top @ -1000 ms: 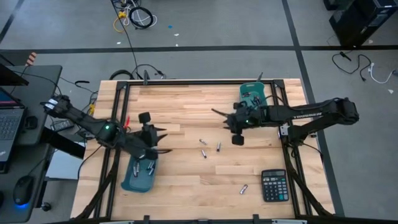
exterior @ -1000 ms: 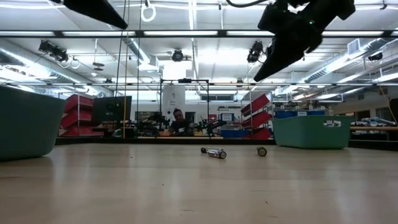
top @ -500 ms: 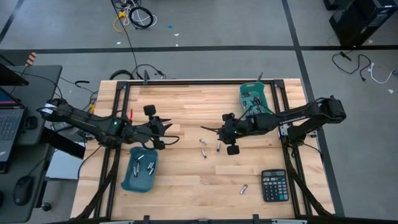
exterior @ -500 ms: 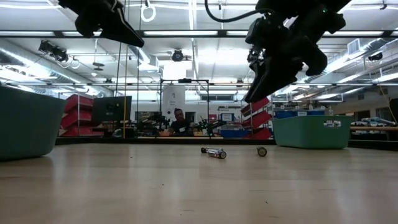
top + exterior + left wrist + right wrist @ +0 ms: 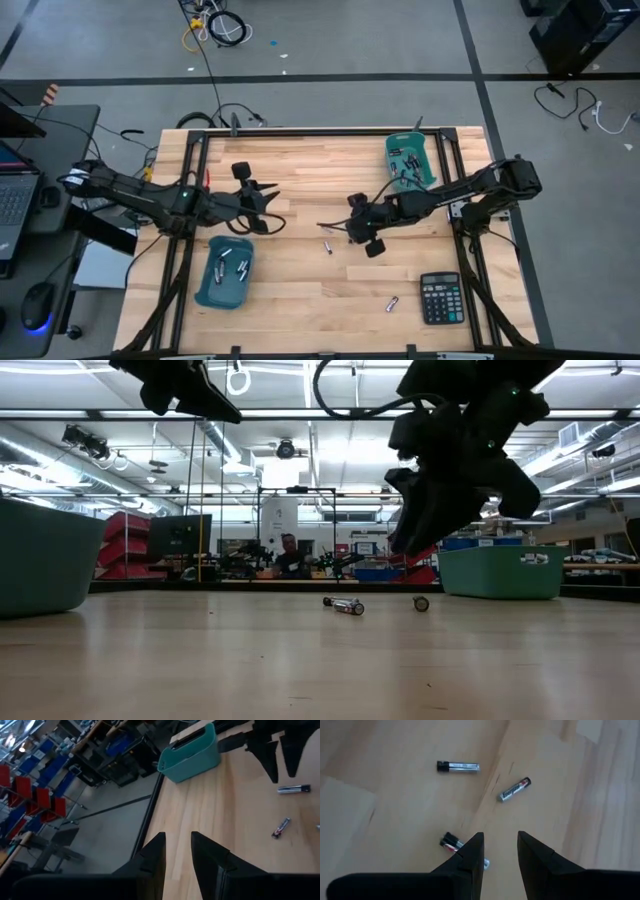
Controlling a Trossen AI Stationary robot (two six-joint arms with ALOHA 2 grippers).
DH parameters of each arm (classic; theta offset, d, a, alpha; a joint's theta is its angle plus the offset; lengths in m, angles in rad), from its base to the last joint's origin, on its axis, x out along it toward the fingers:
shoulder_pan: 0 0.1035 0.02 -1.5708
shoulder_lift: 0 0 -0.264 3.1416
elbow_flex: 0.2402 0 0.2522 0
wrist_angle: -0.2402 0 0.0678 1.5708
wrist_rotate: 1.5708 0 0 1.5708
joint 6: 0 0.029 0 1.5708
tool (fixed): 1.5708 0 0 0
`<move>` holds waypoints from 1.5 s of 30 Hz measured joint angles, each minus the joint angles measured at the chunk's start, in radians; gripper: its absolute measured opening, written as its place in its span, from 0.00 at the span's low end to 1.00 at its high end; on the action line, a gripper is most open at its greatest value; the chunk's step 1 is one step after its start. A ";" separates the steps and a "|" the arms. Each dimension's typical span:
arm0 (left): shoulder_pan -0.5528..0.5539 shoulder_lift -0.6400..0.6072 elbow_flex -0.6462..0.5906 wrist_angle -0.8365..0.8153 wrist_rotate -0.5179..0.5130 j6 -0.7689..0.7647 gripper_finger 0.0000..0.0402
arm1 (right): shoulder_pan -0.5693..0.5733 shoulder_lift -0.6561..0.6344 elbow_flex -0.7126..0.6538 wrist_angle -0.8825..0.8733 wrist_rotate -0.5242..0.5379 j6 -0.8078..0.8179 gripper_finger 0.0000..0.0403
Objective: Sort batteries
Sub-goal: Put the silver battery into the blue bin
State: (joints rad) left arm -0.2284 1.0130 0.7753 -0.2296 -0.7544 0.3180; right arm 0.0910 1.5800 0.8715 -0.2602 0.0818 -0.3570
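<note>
A pale wooden tabletop [image 5: 300,290] is seen, with a workshop hall beyond. Loose batteries [image 5: 458,766] lie mid-table under the right hand [image 5: 330,226], its fingers narrowly parted and empty. Since earlier, that hand has been lowered leftward; the left hand [image 5: 272,192], narrowly parted, has moved sideways by the near teal bin [image 5: 205,290].

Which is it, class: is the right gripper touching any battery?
Apart. The low view shows the right gripper hanging clear above the batteries on the table, with background visible between them.
</note>
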 joint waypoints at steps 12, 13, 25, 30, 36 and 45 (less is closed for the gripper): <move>0.007 0.000 0.000 -0.009 0.077 -0.006 0.23 | 0.072 0.072 0.000 -0.050 0.058 -0.094 0.42; 0.007 0.000 0.000 -0.009 0.078 -0.006 0.23 | 0.073 0.072 0.000 -0.048 0.057 -0.094 0.43; 0.007 0.000 0.000 -0.005 0.133 -0.008 0.23 | 0.023 0.164 0.005 -0.010 0.039 -0.178 0.44; 0.007 0.000 0.000 0.002 0.162 -0.008 0.23 | -0.014 0.161 0.003 -0.008 -0.052 -0.111 0.42; 0.007 0.001 0.000 0.030 0.161 -0.009 0.23 | -0.036 0.166 0.001 -0.012 -0.087 -0.002 0.29; 0.007 0.009 -0.071 0.197 0.161 -0.008 0.23 | -0.039 0.168 0.000 0.001 -0.072 0.071 0.06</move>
State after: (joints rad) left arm -0.2214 1.0222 0.7044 -0.0329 -0.5930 0.3096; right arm 0.0517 1.7475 0.8715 -0.2588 0.0094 -0.2858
